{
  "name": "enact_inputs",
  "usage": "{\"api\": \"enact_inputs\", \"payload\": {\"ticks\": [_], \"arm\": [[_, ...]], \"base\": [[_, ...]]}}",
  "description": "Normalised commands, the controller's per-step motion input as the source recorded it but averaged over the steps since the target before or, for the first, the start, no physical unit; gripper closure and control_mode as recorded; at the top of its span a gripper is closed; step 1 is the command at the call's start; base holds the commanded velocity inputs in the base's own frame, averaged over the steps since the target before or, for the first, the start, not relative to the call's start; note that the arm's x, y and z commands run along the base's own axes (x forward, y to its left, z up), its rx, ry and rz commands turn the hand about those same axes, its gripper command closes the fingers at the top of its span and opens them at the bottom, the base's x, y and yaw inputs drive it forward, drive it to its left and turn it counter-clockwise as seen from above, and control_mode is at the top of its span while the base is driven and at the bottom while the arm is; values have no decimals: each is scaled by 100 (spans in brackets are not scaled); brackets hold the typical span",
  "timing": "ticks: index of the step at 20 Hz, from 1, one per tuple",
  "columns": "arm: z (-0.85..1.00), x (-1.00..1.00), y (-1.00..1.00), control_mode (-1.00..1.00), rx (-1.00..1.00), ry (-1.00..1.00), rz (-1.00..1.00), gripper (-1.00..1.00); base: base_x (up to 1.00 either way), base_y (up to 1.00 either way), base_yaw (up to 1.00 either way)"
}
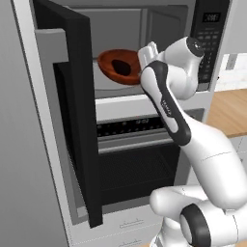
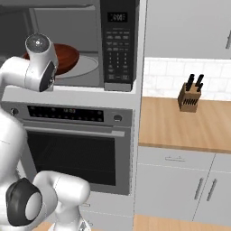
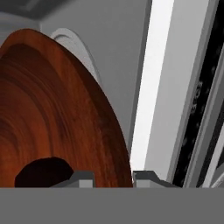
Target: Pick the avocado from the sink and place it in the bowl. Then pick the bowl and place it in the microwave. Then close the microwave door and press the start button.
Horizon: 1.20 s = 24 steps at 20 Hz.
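The arm is reaching up into the microwave [image 1: 159, 29], its gripper [image 3: 113, 177] clamping the bowl's [image 1: 118, 67] rim, avocado [image 1: 121, 66] inside.

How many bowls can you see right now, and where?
1: the wooden bowl sits inside the open microwave with the avocado in it. No others seen; the arm may hide some.

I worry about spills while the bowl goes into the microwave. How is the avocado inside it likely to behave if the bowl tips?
The avocado looks rounded and lies loose, so it would probably roll. The wooden bowl is shallow and already looks tilted, so its low rim may hold little. It looks rigid and should not flex in the gripper.
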Motion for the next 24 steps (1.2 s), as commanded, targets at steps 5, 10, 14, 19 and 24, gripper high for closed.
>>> {"api": "enact_inputs", "payload": {"ticks": [5, 10, 14, 19, 24], "arm": [[-9, 39, 11, -100, 0, 1, 3, 100], [-14, 36, 9, -100, 0, 1, 3, 100], [-14, 33, 7, -100, 0, 0, 3, 100], [-11, 29, 5, -100, 0, 0, 2, 100], [-2, 32, 6, -100, 0, 0, 2, 100]], "base": [[0, 0, 0], [0, 0, 0], [0, 0, 0], [0, 0, 0], [0, 0, 0]]}}
